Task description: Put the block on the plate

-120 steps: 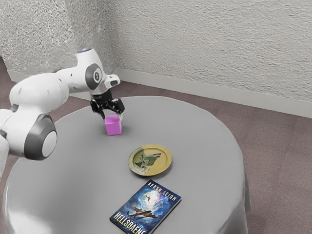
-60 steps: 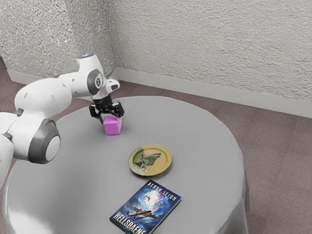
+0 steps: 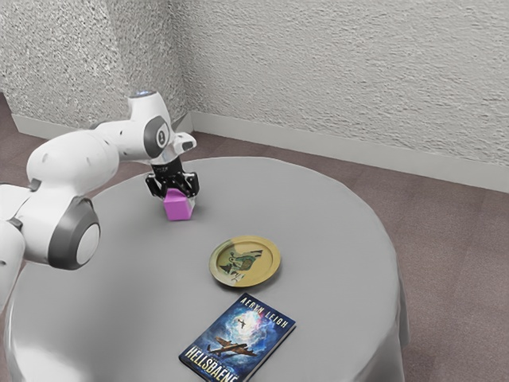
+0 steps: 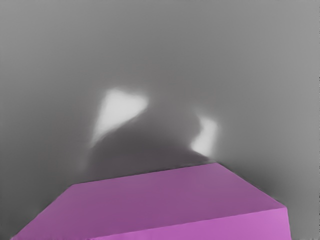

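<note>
My gripper (image 3: 172,182) is down at the pink block (image 3: 179,208), its black body just over the block's top in the exterior view. Whether it grips the block cannot be told from here. The block appears low at the tabletop, with its upper part partly hidden by the gripper. In the wrist view, the block (image 4: 172,200) lies close under the hand, its top face and one side showing. A round yellow plate (image 3: 270,259) with a dark green picture rests on the table, apart from the block, nearer the exterior view's lower edge.
A blue book (image 3: 238,338) lies on the round grey-covered table (image 3: 334,239), beyond the plate from the block and close to the plate's rim. A textured wall (image 3: 342,72) stands behind the table.
My hand has come lower over the block, and its black parts have drawn closer together. The block has shifted slightly toward the exterior view's left. Plate and book are unmoved.
</note>
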